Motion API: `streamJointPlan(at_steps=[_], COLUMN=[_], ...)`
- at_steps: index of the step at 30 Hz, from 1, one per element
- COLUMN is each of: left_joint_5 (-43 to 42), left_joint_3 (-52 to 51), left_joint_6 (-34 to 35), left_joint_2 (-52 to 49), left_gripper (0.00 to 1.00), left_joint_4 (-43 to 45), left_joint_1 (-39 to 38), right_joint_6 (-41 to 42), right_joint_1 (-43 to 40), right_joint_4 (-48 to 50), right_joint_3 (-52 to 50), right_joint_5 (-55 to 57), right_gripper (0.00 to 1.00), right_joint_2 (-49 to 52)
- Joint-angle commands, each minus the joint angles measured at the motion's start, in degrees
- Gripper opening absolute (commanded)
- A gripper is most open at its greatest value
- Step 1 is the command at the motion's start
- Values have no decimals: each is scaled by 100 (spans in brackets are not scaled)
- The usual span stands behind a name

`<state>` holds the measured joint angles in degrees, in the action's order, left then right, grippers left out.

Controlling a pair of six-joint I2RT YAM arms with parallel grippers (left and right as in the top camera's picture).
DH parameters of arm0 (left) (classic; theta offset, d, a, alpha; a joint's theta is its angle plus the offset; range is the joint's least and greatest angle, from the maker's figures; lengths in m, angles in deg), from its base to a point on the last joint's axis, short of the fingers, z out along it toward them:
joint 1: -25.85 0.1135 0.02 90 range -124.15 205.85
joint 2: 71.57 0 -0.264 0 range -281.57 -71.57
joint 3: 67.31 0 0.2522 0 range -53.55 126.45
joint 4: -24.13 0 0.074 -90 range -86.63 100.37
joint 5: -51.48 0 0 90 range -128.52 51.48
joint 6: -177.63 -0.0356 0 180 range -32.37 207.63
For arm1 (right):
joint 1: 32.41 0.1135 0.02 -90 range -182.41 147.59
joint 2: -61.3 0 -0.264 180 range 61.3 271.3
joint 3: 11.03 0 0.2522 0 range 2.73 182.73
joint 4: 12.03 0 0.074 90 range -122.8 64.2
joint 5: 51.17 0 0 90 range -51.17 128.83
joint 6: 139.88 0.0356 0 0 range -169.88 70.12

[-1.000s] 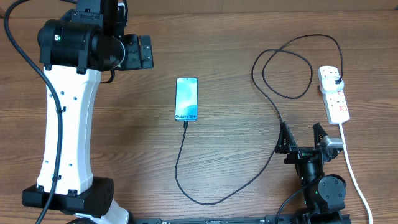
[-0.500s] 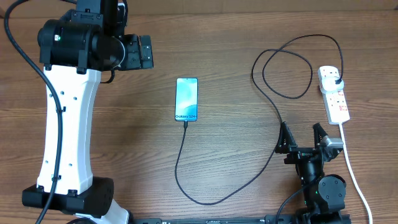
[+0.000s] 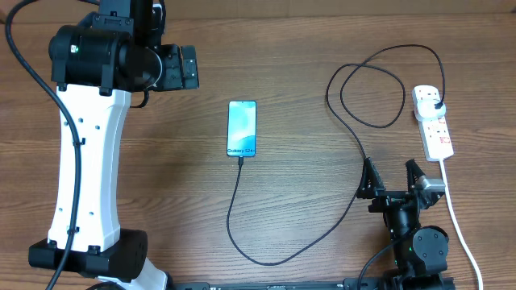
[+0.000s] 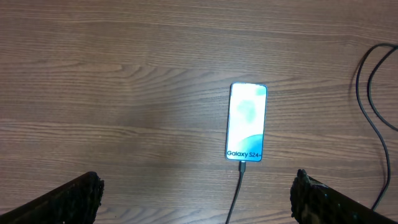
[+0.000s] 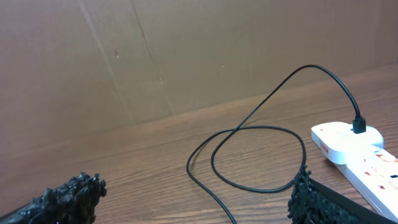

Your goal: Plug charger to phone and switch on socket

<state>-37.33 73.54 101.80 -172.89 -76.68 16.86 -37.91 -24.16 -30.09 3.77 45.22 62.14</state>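
I see the phone [image 3: 242,129] flat on the surface [image 3: 306,64], with the charger [image 3: 240,165] tip in its text end. The socket [image 3: 435,129], far right of the phone, holds the charger's white plug. My left hand [image 4: 196,186], upper left of the phone, is wide and empty, and my right hand [image 3: 391,179], lower right of it, is wide too.

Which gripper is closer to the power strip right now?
Right. The right gripper is open just short of the power strip; the left gripper is across the table, past the phone.
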Motion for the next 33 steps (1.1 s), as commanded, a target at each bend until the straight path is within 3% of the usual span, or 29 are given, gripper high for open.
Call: streamJointPlan(at_steps=[1,17,33], left_joint_5=[72,72,74], left_joint_3=[-7,-68,-2481], left_joint_6=[-68,-68,-70], left_joint_2=[7,0,2039], left_gripper=[100,100,99], left_joint_4=[15,24,17], left_joint_1=[-2,-4,-2], right_joint_6=[-17,-17,-17], right_joint_1=[-28,-28,-28], right_joint_4=[17,17,17], right_joint_3=[-59,-59,-59], right_joint_5=[-7,-9,-9], right_gripper=[100,100,100], right_joint_2=[-68,-68,-68])
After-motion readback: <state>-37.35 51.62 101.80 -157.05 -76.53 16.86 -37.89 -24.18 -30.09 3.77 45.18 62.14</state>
